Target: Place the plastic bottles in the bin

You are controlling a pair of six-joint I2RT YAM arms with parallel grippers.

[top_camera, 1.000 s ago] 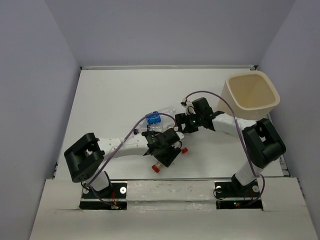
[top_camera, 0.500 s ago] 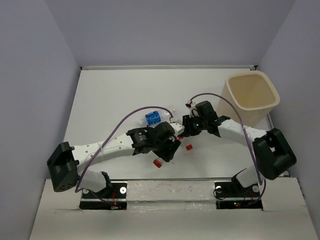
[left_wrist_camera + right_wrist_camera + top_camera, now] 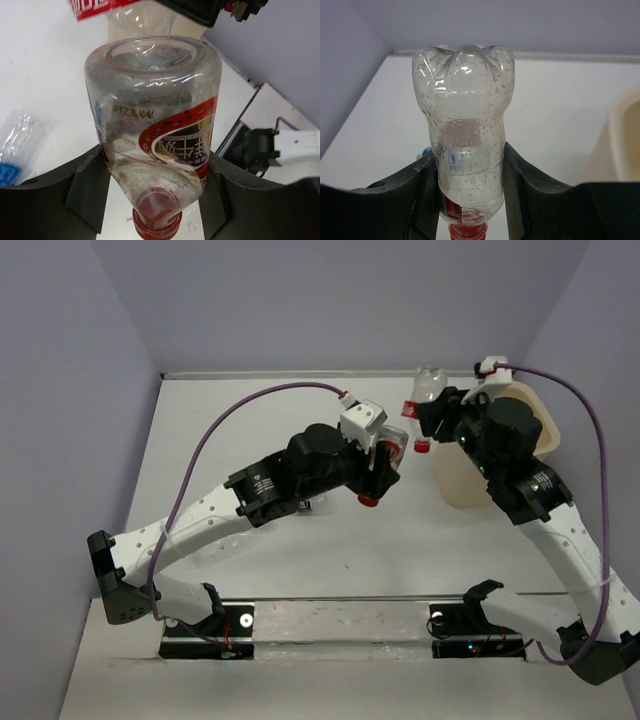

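Observation:
My left gripper (image 3: 385, 468) is raised above the table and shut on a clear plastic bottle (image 3: 392, 450) with a red label and red cap, cap pointing down. In the left wrist view the bottle (image 3: 155, 100) fills the space between the fingers (image 3: 90, 185). My right gripper (image 3: 428, 425) is shut on a second clear red-capped bottle (image 3: 430, 388), held cap down beside the cream bin (image 3: 450, 480), which my right arm partly hides. That bottle (image 3: 465, 100) shows in the right wrist view, with the bin's rim (image 3: 625, 135) at right. A blue-labelled bottle (image 3: 10, 150) lies on the table below.
The white table (image 3: 230, 420) is walled by grey panels on the left, back and right. The two held bottles are close together in the air, a short gap apart. Cables loop over both arms.
Both grippers have risen from the table, each with a red-capped bottle in it. They moved back and to the right, the right one up to the bin's near left side.

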